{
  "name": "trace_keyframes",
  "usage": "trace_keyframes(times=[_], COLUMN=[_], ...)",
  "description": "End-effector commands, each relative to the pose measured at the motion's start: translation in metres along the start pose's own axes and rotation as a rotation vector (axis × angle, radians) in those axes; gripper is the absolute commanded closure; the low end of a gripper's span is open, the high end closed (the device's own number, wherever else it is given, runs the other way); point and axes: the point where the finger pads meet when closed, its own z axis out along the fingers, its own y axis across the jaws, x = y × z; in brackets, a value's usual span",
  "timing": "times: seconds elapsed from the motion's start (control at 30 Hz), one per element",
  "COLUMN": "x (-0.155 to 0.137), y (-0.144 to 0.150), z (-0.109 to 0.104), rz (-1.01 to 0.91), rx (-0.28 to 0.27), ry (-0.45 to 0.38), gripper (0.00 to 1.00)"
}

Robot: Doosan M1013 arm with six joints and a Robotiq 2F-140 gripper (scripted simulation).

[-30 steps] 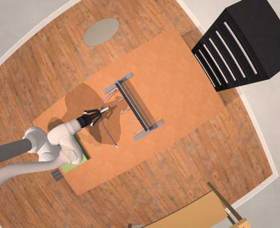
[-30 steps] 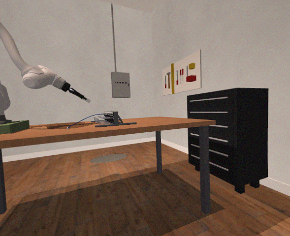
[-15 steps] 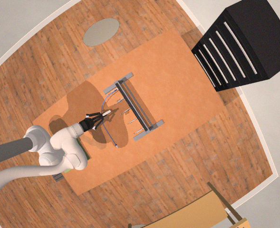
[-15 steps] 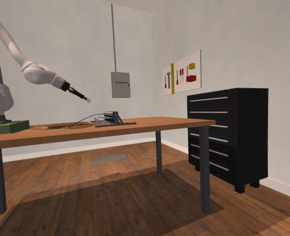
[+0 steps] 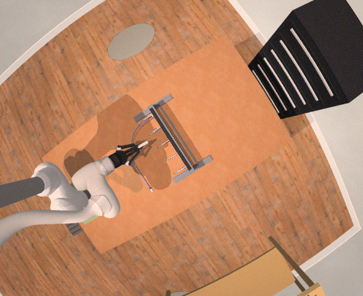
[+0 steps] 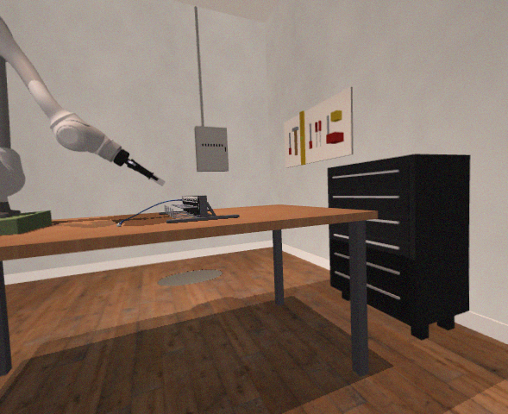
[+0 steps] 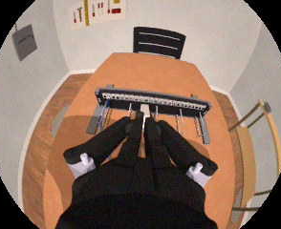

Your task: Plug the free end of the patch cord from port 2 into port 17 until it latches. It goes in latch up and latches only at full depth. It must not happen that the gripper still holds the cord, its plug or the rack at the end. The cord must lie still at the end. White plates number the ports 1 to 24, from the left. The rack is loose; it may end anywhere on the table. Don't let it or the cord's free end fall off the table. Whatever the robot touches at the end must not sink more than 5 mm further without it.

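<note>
The grey patch-panel rack (image 5: pixel 173 138) stands on the wooden table, its port face turned toward my arm; it also shows in the side view (image 6: pixel 194 207) and the wrist view (image 7: pixel 154 98). A blue patch cord (image 5: pixel 136 149) runs from the rack's left end in an arc. Its free end (image 5: pixel 150 188) lies on the table, also seen in the side view (image 6: pixel 119 223). My gripper (image 5: pixel 143 143) (image 6: pixel 159 181) (image 7: pixel 143 110) is shut and empty. It hovers well above the table, pointing at the rack's front. The port numbers are too small to read.
Several thin metal wire guides stick out of the rack's front. A green tray (image 6: pixel 13 221) sits by my base. A black drawer cabinet (image 6: pixel 401 235) stands beyond the table's far end. A wooden chair (image 5: pixel 270 271) stands off the table's side.
</note>
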Motion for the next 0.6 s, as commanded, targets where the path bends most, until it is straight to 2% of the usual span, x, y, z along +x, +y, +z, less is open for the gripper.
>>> trace_keyframes(times=[0.0, 0.03, 0.1, 0.23, 0.33, 0.57], x=[0.004, 0.004, 0.004, 0.005, 0.005, 0.005], y=[0.001, 0.001, 0.001, 0.001, 0.001, 0.001], z=[0.037, 0.046, 0.046, 0.077, 0.093, 0.102], rz=[0.007, 0.007, 0.007, 0.007, 0.007, 0.007], rx=[0.003, 0.003, 0.003, 0.003, 0.003, 0.003], ry=[0.007, 0.007, 0.007, 0.007, 0.007, 0.007], gripper=[1.00, 1.00, 1.00, 1.00, 1.00, 1.00])
